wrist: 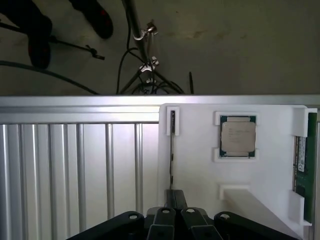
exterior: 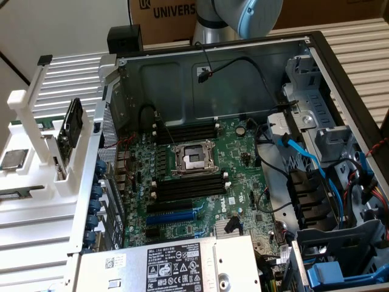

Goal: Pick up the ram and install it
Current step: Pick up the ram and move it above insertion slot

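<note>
Gripper (wrist: 175, 195): shut, fingers pressed together, nothing held.
Slot (wrist: 172, 131): narrow, in the white holder (wrist: 200, 170), just ahead of the gripper.
CPU chip (wrist: 238, 136): seated in the holder, off to the gripper's side.
Ram (wrist: 302, 160): green, at the holder's edge, beyond the chip, well apart from the gripper.

The ram (wrist: 302, 165), a long green stick with a white label, rests in a white holder (wrist: 200, 170)
</note>
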Tool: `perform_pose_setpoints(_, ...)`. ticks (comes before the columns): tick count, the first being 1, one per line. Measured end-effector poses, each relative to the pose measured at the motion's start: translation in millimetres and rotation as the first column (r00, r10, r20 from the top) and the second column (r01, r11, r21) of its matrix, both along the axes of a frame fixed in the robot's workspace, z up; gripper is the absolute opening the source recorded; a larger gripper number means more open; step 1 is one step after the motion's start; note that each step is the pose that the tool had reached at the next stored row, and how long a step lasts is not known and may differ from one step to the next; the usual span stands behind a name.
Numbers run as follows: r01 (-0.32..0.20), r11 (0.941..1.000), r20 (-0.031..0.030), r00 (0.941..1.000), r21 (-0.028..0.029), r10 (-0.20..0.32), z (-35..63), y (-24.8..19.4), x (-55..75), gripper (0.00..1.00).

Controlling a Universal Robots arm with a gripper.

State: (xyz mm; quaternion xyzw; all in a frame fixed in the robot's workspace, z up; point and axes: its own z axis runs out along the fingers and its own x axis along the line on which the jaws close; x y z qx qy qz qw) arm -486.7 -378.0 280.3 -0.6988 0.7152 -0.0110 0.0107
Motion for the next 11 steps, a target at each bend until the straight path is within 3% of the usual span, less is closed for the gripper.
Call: perform_pose_setpoints(11, 0.000, 1.0000, 0.0001, 1.0000, 0.0001, 0.000, -21.3, -1.8, 7.9, 0.10)
